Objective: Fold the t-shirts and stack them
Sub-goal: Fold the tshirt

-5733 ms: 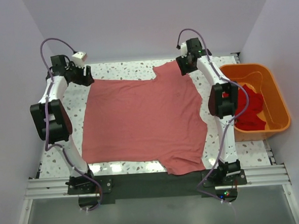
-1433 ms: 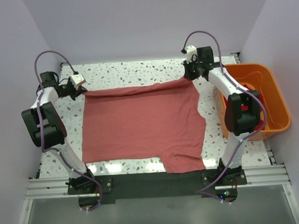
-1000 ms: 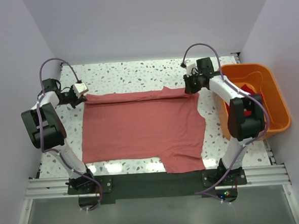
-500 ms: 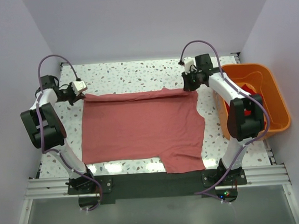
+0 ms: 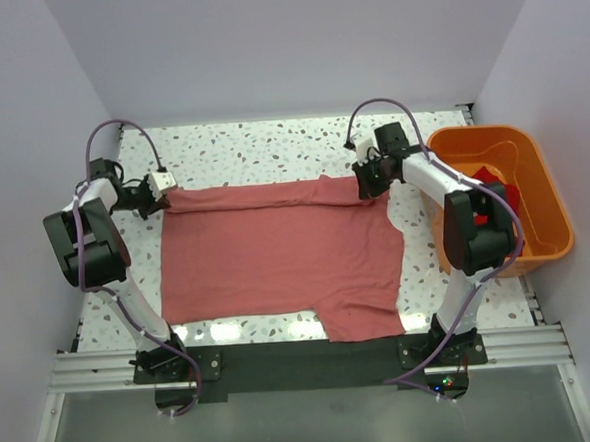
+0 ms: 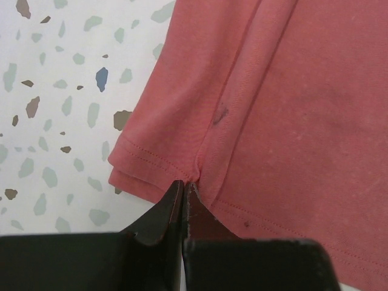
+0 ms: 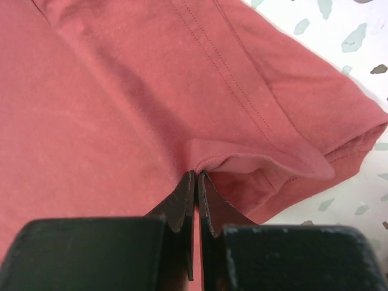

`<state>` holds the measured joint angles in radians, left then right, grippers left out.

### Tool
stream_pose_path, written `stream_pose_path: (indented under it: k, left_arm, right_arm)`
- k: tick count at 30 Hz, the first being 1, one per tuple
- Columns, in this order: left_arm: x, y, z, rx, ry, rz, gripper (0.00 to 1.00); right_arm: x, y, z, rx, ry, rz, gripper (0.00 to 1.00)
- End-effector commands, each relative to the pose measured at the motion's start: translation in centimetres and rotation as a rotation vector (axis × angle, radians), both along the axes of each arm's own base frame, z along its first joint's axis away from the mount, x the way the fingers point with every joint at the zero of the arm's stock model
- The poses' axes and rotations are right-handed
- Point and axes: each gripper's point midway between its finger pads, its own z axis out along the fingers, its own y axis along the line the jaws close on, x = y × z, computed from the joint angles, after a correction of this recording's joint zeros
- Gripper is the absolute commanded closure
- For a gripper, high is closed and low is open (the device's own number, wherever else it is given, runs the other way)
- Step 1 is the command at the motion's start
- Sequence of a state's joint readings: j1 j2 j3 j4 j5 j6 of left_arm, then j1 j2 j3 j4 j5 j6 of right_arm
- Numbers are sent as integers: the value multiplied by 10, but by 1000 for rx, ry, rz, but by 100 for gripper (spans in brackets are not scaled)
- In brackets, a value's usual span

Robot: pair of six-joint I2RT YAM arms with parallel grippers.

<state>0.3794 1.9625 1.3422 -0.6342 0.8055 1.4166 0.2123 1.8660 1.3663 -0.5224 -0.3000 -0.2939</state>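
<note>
A salmon-red t-shirt (image 5: 277,247) lies spread on the speckled table (image 5: 270,142), its far edge turned over toward the front in a narrow band. My left gripper (image 5: 165,196) is shut on the folded edge at the far left corner; the left wrist view shows the hem (image 6: 157,163) pinched at the fingertips (image 6: 170,203). My right gripper (image 5: 365,185) is shut on the folded edge at the far right, by the sleeve (image 7: 315,127), with the cloth bunched at its tips (image 7: 209,206). More red t-shirts (image 5: 495,214) lie in the orange bin.
The orange bin (image 5: 550,210) stands at the table's right edge, close to my right arm. Purple cables loop over both wrists. Walls close in on the left, back and right. A metal rail (image 5: 303,356) with both arm bases runs along the near edge.
Both grippers have carried the shirt's far edge toward the front, folding it over. In the last second they drifted slightly nearer and inward, and the folded band has widened.
</note>
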Motion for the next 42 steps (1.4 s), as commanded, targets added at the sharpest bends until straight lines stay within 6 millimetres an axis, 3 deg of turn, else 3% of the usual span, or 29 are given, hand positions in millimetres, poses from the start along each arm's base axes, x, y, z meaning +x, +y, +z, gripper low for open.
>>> stream_pose_path:
  k: [1, 5, 14, 16, 23, 27, 30, 37, 38, 39, 40, 41, 42]
  left_arm:
    - [-3, 4, -1, 13, -5, -8, 100]
    - [-8, 3, -6, 26, 5, -9, 100]
    - [-18, 4, -17, 58, 33, -19, 100]
    - [-18, 3, -13, 44, 40, 1, 100]
    - [-6, 3, 28, 1, 9, 41, 100]
    - [-11, 0, 41, -11, 2, 43, 100]
    - [-24, -2, 32, -6, 46, 32, 100]
    - [-55, -2, -14, 53, 153, -1, 100]
    - [-56, -2, -16, 54, 164, 0, 94]
    - [-55, -2, -16, 52, 168, 4, 80]
    - [-51, -2, -10, 42, 167, 19, 74]
    - [-47, -4, -2, 19, 155, 21, 70]
    - [-42, -5, 8, 5, 139, 26, 63]
  right_arm:
    - [10, -3, 2, -31, -30, 7, 100]
    - [11, -7, 4, -57, -36, 24, 100]
    - [-9, -7, -13, -76, 22, 62, 100]
    - [-6, -8, -9, -80, 11, 57, 100]
    - [21, -17, 33, -80, -103, 18, 100]
    - [24, -20, 41, -89, -121, 30, 100]
    - [17, -20, 33, -96, -93, 52, 100]
    - [-2, -26, -3, -132, -13, 85, 100]
    - [-1, -26, -5, -135, -3, 88, 94]
    - [-3, -23, -4, -123, 7, 99, 86]
    - [-6, -23, -4, -119, 23, 100, 77]
    - [-6, -23, 0, -114, 23, 100, 57]
    - [-4, -21, 11, -100, 6, 90, 49]
